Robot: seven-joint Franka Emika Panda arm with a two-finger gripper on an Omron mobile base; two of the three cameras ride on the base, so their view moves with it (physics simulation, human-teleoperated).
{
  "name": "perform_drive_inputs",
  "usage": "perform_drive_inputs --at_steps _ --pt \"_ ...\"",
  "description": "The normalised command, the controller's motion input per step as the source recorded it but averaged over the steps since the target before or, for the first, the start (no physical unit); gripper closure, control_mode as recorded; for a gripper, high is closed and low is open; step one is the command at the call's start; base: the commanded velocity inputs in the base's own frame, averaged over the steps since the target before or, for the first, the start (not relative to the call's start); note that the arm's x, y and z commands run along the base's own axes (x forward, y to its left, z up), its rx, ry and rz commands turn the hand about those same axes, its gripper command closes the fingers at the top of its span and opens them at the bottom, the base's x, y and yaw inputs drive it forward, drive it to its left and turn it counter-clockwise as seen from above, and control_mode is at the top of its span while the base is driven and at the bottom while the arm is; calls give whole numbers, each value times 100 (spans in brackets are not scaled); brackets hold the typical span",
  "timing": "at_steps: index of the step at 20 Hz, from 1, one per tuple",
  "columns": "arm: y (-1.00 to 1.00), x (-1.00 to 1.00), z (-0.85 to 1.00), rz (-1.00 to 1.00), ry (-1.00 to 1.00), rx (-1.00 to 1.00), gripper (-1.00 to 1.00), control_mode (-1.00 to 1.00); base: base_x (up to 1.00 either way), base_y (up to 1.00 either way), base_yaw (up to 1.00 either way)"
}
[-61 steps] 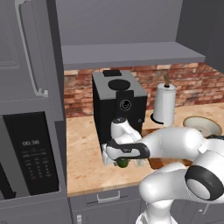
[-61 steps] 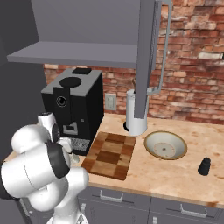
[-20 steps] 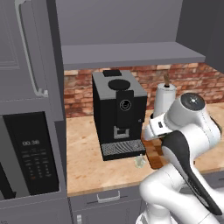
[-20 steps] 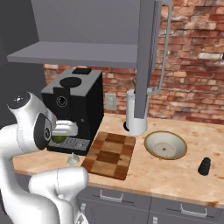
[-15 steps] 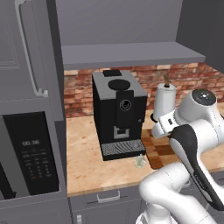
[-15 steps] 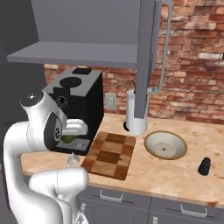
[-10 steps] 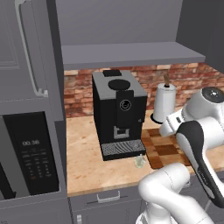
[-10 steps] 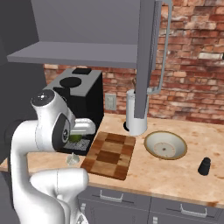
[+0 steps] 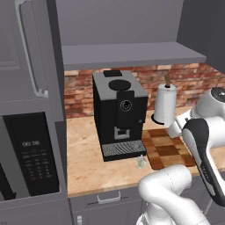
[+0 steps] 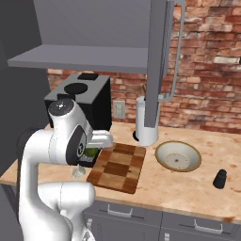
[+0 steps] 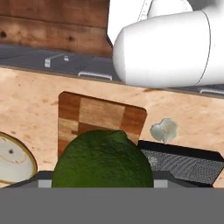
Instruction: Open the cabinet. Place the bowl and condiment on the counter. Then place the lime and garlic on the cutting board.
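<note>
My gripper (image 10: 92, 152) is shut on the dark-green lime (image 10: 91, 151), held just above the left edge of the checkered cutting board (image 10: 117, 167). In the hand view the lime (image 11: 103, 162) sits low between the fingers, with the cutting board (image 11: 100, 116) beyond it. The whitish garlic (image 10: 76, 172) lies on the beige counter (image 10: 188, 188) left of the board, in front of the coffee machine; it also shows as garlic (image 9: 140, 162) and garlic (image 11: 163, 130). The cream bowl (image 10: 178, 156) and black condiment (image 10: 220, 179) stand on the counter to the right. The cabinet (image 10: 80, 56) is open.
A black coffee machine (image 9: 119, 114) stands left of the board, its drip tray (image 11: 183, 164) close to the garlic. A white paper-towel roll (image 9: 165, 105) stands behind the board. An open cabinet door (image 10: 157, 61) hangs above the roll. A microwave (image 9: 30, 154) sits at far left.
The arm has swung to the right with the lime, from in front of the coffee machine to the board's left edge. The garlic, bowl and condiment have not moved.
</note>
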Motion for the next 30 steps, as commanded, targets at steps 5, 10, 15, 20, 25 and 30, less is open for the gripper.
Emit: perform_drive_inputs --at_steps 5,10,15,20,25,30 --pt "-17 1 -17 1 0 0 100 -100 0 0 0" --pt "0 24 -15 0 1 0 100 -100 0 0 0" --pt "0 36 -11 0 0 0 100 -100 0 0 0" --pt "-8 27 -15 5 4 0 100 -100 0 0 0" --pt "-15 21 -19 10 5 0 100 -100 0 0 0" --pt "-7 26 -24 10 9 1 100 -100 0 0 0"
